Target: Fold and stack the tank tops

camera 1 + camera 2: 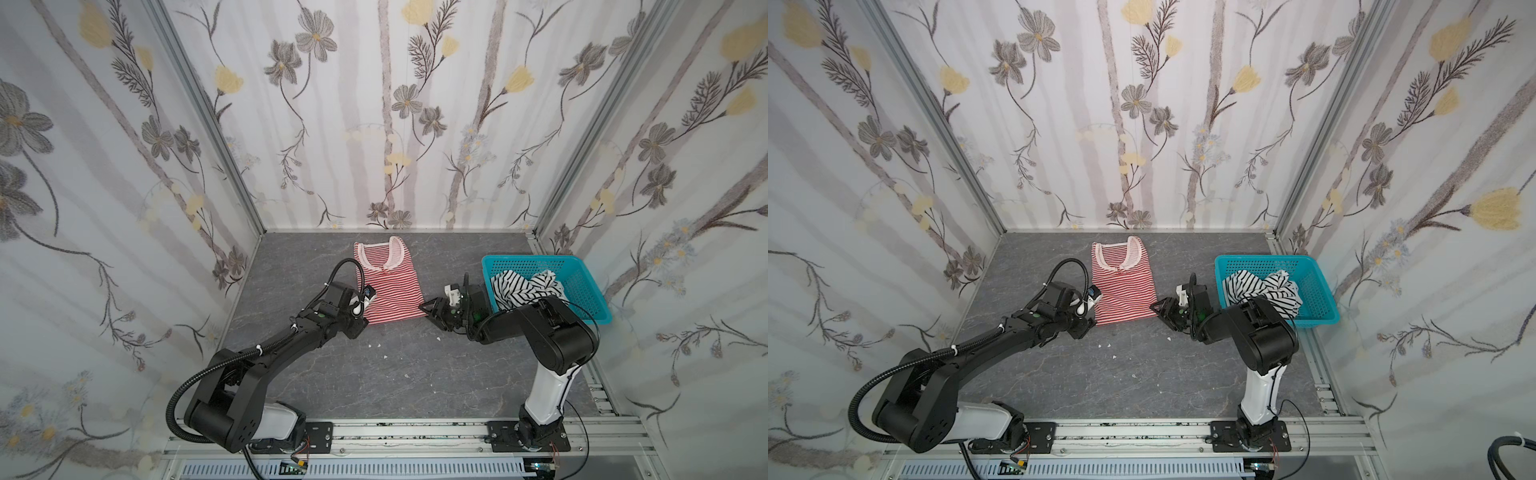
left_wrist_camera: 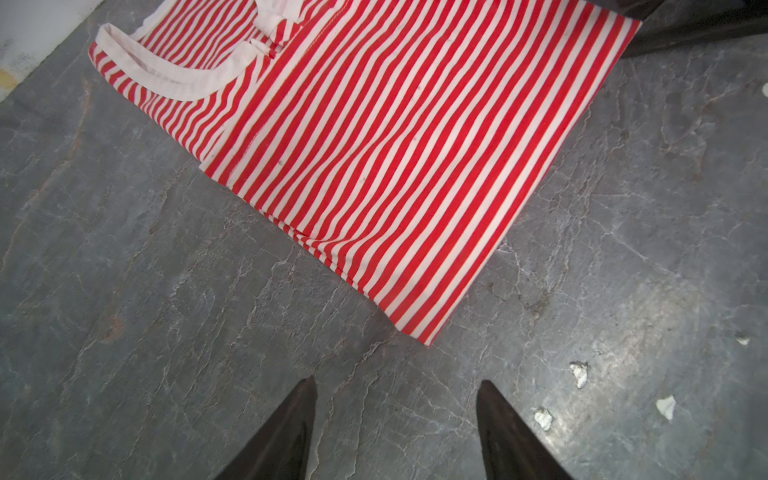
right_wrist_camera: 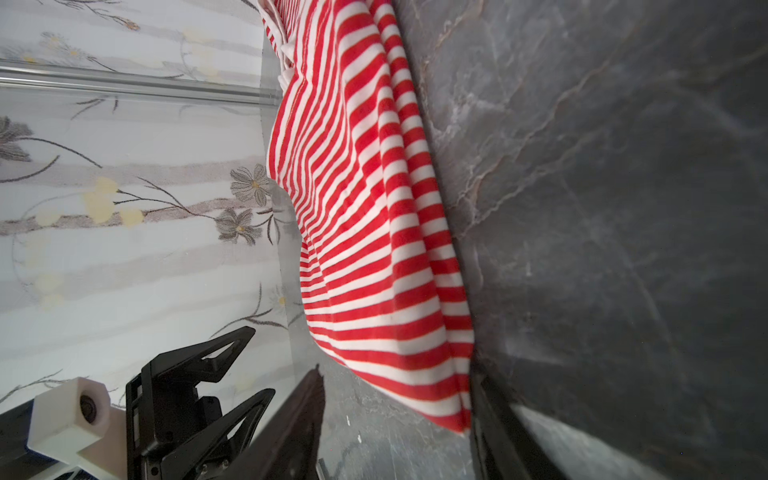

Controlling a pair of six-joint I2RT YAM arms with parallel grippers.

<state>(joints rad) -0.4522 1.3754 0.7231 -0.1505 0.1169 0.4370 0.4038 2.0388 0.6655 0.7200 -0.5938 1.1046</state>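
- The red top (image 1: pixel 388 291) lies folded flat on the table (image 1: pixel 374 374), between our two grippers.
- Our left gripper (image 2: pixel 397 380) hovers over bare table, with the top's near corner just ahead of its tips. Its jaws stand moderately apart and hold nothing.
- Our right gripper (image 3: pixel 395 370) straddles the other near corner. Its jaws are apart, with cloth between them and against one of them, not pinched.
- The black-and-white top (image 1: pixel 523 289) sits crumpled in the basket (image 1: pixel 523 258).

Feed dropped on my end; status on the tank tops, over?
Left tool open, empty, beside red-striped top, near corner. Right tool open, straddling its other near corner. Black-striped top crumpled in basket. Nothing blocking.
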